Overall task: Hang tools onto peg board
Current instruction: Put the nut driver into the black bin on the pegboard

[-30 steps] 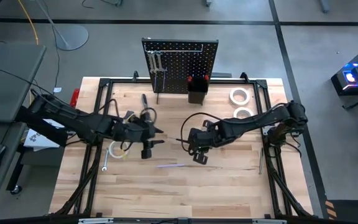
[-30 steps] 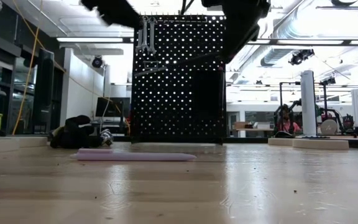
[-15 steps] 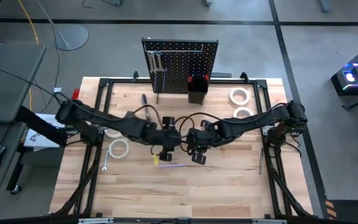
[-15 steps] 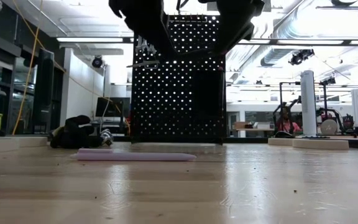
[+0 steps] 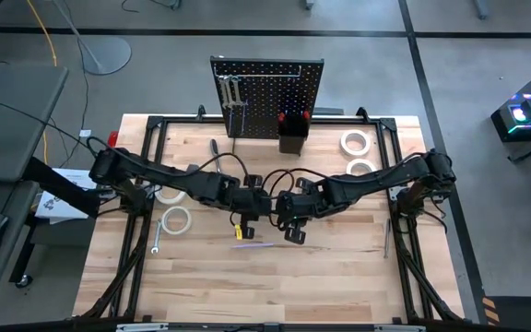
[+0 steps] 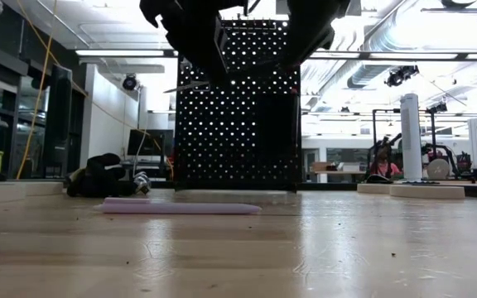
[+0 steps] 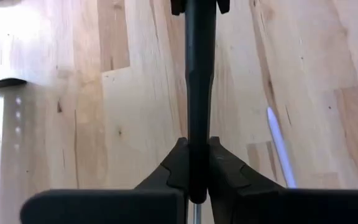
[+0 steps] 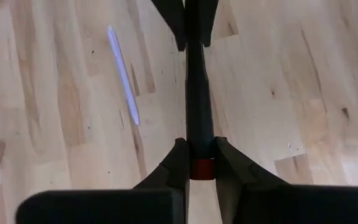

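wrist views show one slim dark screwdriver (image 7: 197, 93) bridging both claws: my left claw (image 7: 196, 167) pinches one end, right claw (image 8: 197, 158) the red-banded end, above mid-tabletop (image 5: 339, 267), peg board (image 5: 267, 97) well beyond.

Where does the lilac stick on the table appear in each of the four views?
High: stick lies mid-table.
Low: stick lies flat in front of the peg board.
Left wrist: stick beside the held screwdriver.
Right wrist: stick beside the screwdriver.
Shared landmark: the table, pale wood planks.
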`<control>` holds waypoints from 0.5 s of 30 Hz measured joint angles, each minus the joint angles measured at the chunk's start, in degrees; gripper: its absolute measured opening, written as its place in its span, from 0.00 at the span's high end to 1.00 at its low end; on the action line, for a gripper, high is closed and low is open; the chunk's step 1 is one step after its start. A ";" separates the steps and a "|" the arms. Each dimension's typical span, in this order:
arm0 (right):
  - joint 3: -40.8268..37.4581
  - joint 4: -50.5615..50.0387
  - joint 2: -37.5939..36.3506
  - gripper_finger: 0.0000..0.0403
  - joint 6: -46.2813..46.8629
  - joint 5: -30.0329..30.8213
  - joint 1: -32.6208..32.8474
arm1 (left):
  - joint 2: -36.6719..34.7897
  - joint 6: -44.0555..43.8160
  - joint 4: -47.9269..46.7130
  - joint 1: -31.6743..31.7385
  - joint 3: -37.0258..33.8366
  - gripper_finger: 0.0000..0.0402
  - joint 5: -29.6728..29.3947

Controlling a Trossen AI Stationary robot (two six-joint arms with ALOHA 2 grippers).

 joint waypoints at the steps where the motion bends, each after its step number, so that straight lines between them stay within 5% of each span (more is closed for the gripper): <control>1: 0.57 -0.53 0.00 0.90 -0.02 0.07 0.08 | 0.00 -0.12 -0.04 0.07 0.03 0.95 0.01; 10: 10.79 -14.56 -0.10 0.50 -1.34 10.64 0.96 | -0.25 -4.15 -5.28 0.28 -0.73 0.96 -0.57; 15: 13.03 -24.91 -2.02 0.42 4.01 15.66 3.18 | -4.92 -11.88 -3.43 0.65 -7.29 0.96 -1.83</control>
